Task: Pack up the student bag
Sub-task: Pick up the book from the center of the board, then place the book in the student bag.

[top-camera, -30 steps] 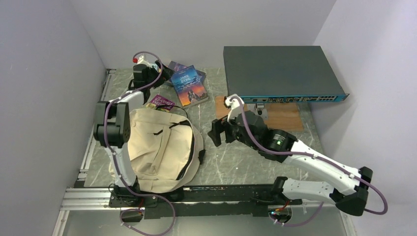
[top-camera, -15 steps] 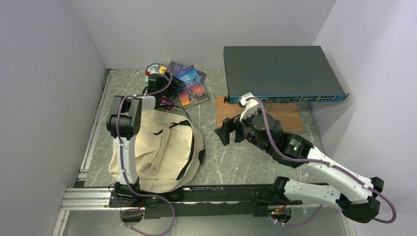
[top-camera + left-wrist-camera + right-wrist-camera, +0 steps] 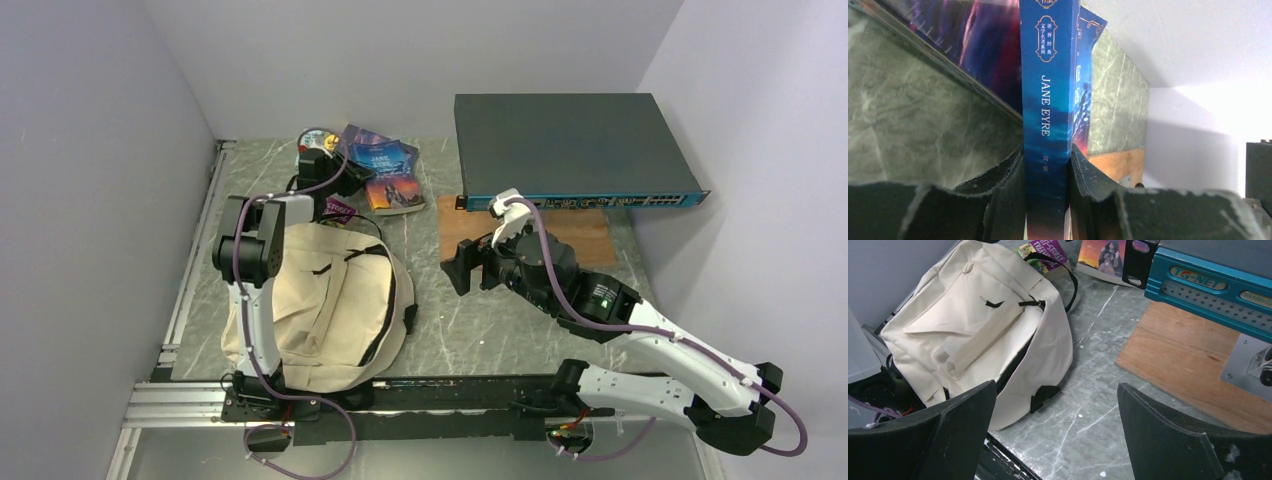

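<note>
The student bag point(image 3: 320, 300), cream fabric with black straps, lies flat at the near left; the right wrist view shows the bag point(image 3: 973, 325) with its front pocket up. At the back, the blue Jane Eyre paperback point(image 3: 392, 172) rests on another book. My left gripper point(image 3: 355, 180) is shut on the paperback's left edge, and the left wrist view shows the spine point(image 3: 1047, 100) pinched between both pads. My right gripper point(image 3: 462, 268) hovers open over the marble to the right of the bag, and the right wrist view shows this gripper point(image 3: 1055, 387) with nothing between its fingers.
A purple-covered book point(image 3: 338, 208) lies at the bag's top edge. A second dark book point(image 3: 360, 135) sits under the Jane Eyre. A large network switch point(image 3: 570, 145) stands at the back right on a wooden board point(image 3: 585, 238). Walls close in on the left, the back and the right.
My left gripper swung right from the back-left corner to the Jane Eyre book and closed on its edge. The right arm shifted slightly back and right, still open.
</note>
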